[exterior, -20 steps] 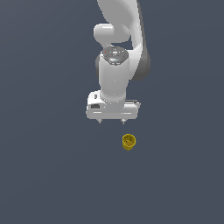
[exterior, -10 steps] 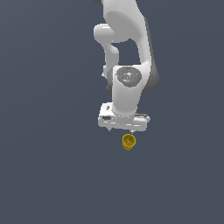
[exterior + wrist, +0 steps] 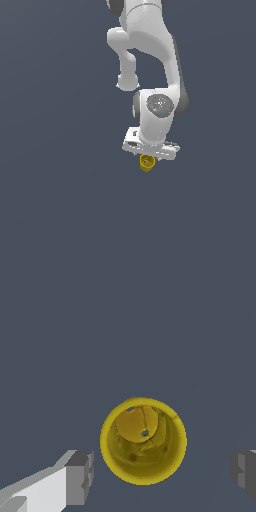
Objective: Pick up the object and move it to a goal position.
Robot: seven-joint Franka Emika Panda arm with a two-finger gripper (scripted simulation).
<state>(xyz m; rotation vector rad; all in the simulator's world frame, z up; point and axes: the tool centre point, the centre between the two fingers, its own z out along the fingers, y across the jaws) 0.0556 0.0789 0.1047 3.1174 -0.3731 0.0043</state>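
On the dark grey bench [image 3: 55,200], the small mustard-yellow cup [image 3: 146,163] is standing upright with its rim facing up, directly under the white hand [image 3: 149,156]. In the exterior view the arm is sitting much lower than it was a second ago: then the hand was hanging clear above the cup with bench showing between them, half a second ago that gap was nearly gone, and now the hand's underside is overlapping the cup's rim. The cup itself is sitting in the same spot, so nothing has disturbed it.

In the wrist view the hand [image 3: 160,471] is spread wide, grasping nothing. One grey fingertip [image 3: 80,477] is showing just beside the cup [image 3: 143,441] and the other is showing at the frame's edge, farther off, so the cup is lying between them but nearer to one; bench is showing on both sides. That is suggesting the descent is nearly finished and the closing step is coming next, with the lift and the carry to the goal not yet begun. No goal marker is showing in either view.

The cup is looking hollow and empty: the wrist view is looking straight down inside, showing only the yellow floor with a small dark spot on it.
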